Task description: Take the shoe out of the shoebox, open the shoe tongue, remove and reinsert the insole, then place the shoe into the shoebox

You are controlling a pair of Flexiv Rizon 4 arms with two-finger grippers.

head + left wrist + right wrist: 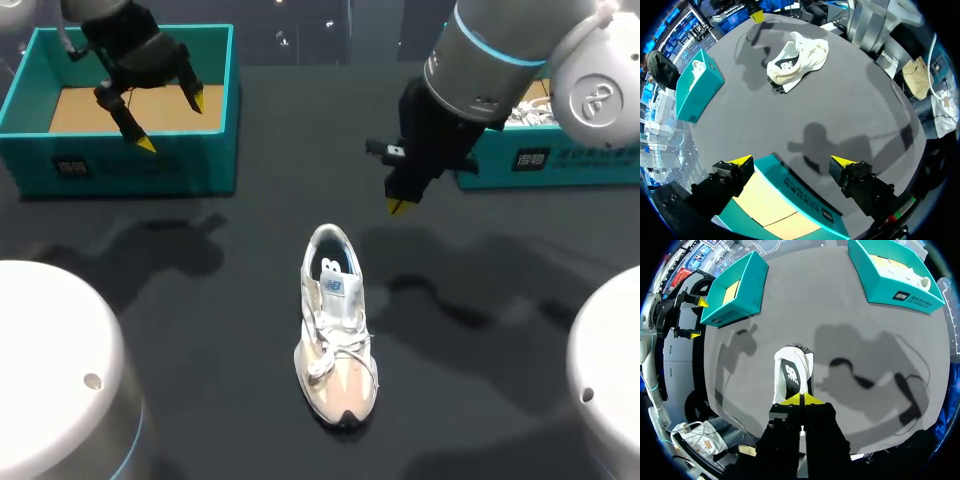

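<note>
Your shoe (337,325) stands upright in the middle of the table (200,330), already out of its box. The right gripper (398,206) hovers beyond the heel, jaws closed and empty. The left gripper (172,120) hangs over the empty shoebox (120,165), jaws spread wide, probably parked clear for the tongue work.

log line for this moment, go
shoe: on table, outside box | left gripper: open, over left shoebox | right gripper: shut, above shoe
</note>
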